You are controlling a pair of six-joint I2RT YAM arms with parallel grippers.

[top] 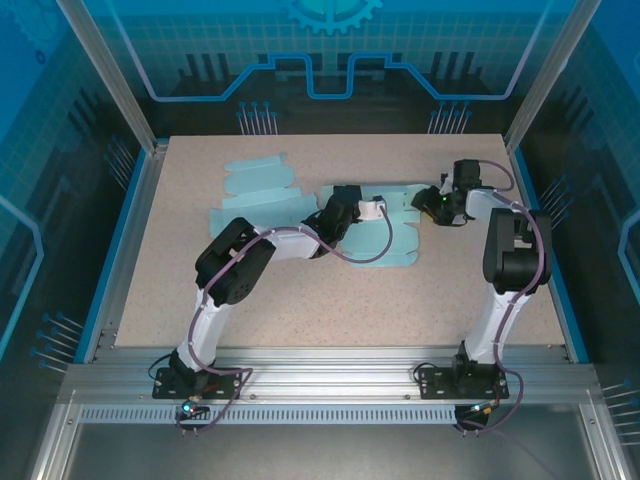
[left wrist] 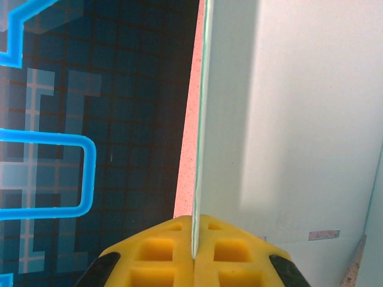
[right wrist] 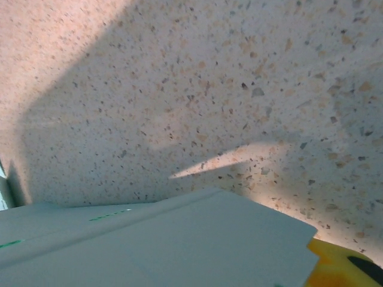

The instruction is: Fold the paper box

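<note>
Two pincers, one paper box (top: 392, 240), just past tabletop (top: 330, 300) centre toward 1 o'clock. Left pincer (left wrist: 193, 254): clenched on a panel edge. Right pincer (top: 430, 203), at the box's 3 o'clock: part open, holding nothing yet. Risk: thin sheet creasing off-line or tearing under uneven pull.
</note>
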